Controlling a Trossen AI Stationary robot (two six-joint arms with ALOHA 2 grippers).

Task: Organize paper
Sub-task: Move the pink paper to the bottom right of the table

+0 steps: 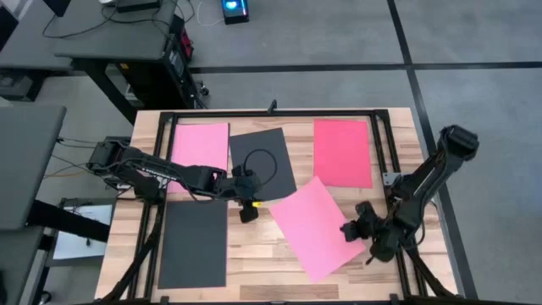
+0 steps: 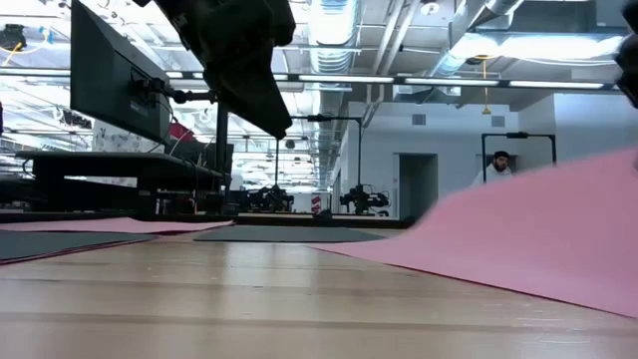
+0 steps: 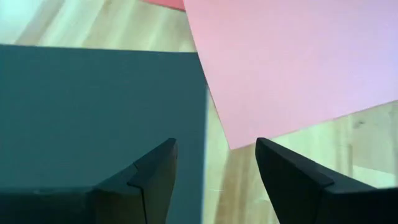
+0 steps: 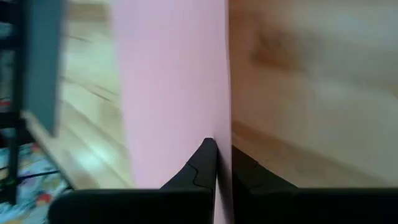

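A wooden table (image 2: 249, 299) was seen from surface level. A pink sheet (image 2: 538, 234) was raised off the table on the right, sloping upward toward the edge of the picture. 2 dark sheets (image 2: 284, 235) and another pink sheet (image 2: 150, 225) lay flat farther back. A dark arm (image 2: 244, 55) hung overhead at upper left. A person (image 2: 498, 165) was visible far behind.

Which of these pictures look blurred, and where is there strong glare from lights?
Right wrist view: the pink sheet and wooden table are smeared, the right pincer shut on that sheet. Low view: ceiling lights glare. High view: even light.
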